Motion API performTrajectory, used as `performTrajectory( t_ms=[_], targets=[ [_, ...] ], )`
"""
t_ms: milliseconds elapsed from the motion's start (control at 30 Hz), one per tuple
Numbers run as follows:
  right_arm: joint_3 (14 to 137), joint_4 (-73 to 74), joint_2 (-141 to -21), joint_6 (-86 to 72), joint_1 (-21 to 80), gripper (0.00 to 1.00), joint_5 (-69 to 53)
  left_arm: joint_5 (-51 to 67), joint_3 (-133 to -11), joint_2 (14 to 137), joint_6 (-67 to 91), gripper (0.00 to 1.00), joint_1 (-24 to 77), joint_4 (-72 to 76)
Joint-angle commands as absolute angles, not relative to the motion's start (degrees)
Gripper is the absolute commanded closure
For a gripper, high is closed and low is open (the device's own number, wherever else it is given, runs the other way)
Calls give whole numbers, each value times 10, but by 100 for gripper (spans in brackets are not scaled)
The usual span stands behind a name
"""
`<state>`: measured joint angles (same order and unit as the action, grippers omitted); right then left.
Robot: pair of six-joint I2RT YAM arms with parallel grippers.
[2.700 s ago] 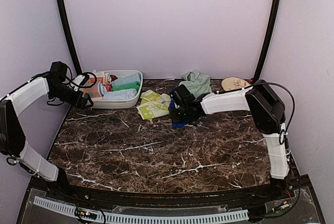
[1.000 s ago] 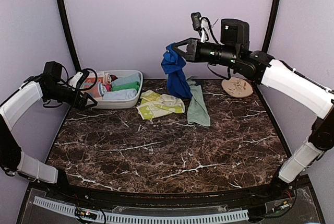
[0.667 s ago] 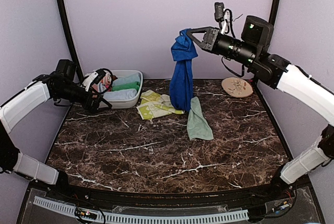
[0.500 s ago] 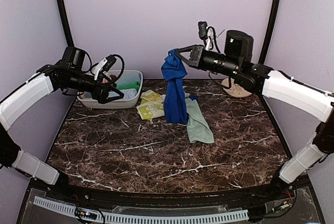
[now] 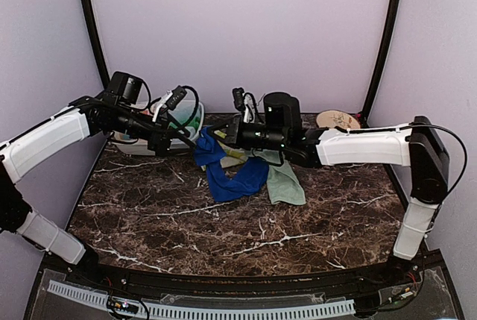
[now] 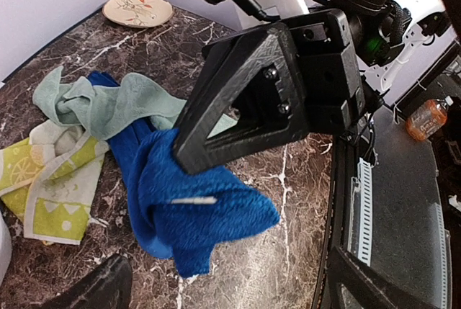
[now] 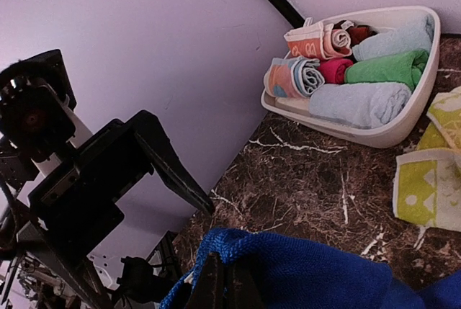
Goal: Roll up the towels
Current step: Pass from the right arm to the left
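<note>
My right gripper point(image 5: 212, 133) is shut on a corner of the royal blue towel point(image 5: 237, 178), holding it well above the marble while the rest lies bunched on the table. The right wrist view shows its fingertips point(image 7: 223, 289) pinching the blue towel's point(image 7: 317, 273) edge. My left gripper point(image 5: 186, 132) is open and faces that held corner, with the blue towel point(image 6: 194, 208) between and beyond its fingers point(image 6: 101, 287). The mint green towel point(image 5: 287, 182) lies crumpled to the right. A yellow-green patterned towel point(image 6: 50, 186) lies partly under the other two.
A white basin point(image 7: 374, 132) holding several rolled towels sits at the back left, behind my left arm. A round patterned plate point(image 5: 337, 119) lies at the back right corner. An orange bottle point(image 6: 425, 118) stands off the table's front edge.
The right arm has lifted a corner of the blue towel up off the table, towards the left. The left arm has swung right from the basin to the held corner.
</note>
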<state>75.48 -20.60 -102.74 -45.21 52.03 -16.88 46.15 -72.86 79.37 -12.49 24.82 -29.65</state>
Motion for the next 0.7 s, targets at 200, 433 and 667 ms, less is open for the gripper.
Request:
performTrajectory(
  t_ms=[200,433,667],
  targets=[
    [784,-340,-1062,-521,541,100,-196,454,-701,818,-163,14,256,-301],
    [790,-352,-1073,-534,551,100,-206,462,-689,817,-138,36,257,-261],
    [783,-332,-1062,-525,547,93,-200,443,-727,827,-129,100,256,-267]
  ],
)
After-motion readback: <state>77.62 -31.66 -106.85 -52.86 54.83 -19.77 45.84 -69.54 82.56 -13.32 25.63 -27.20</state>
